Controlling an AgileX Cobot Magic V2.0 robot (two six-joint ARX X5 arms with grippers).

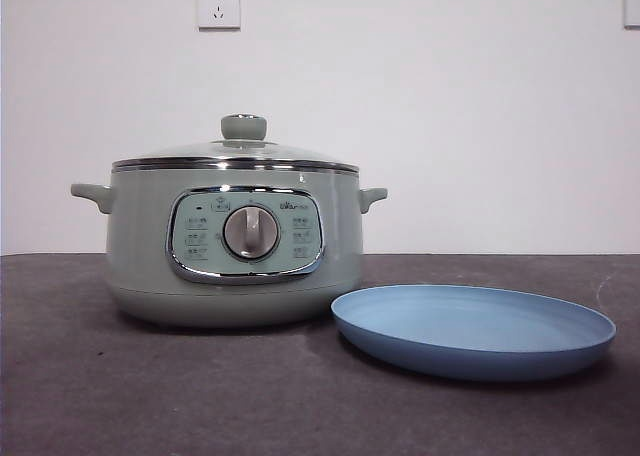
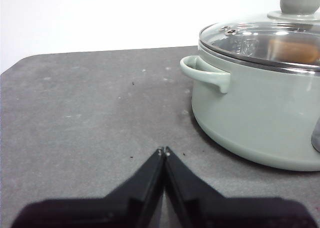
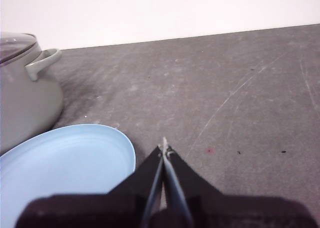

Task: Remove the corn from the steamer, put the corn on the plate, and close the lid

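The dark grey table (image 1: 120,396) fills the bottom of the scene. On it, to the left, sits the big round pale green steamer (image 1: 234,246) with 2 small side handles and a silver dial in a shiny frame. The wide, flat, round light-blue plate (image 1: 474,328) lies just to its right and a bit nearer, with nothing on it. The round clear glass lid (image 1: 236,154) with its green knob rests on the steamer. Through the glass, a blurry yellow-orange shape shows inside, the corn (image 2: 292,50). The left gripper (image 2: 164,150) hangs low over the table to the left of the steamer, jaws pressed together on nothing. The right gripper (image 3: 163,147) hangs beside the plate, jaws pressed together too, holding nothing.
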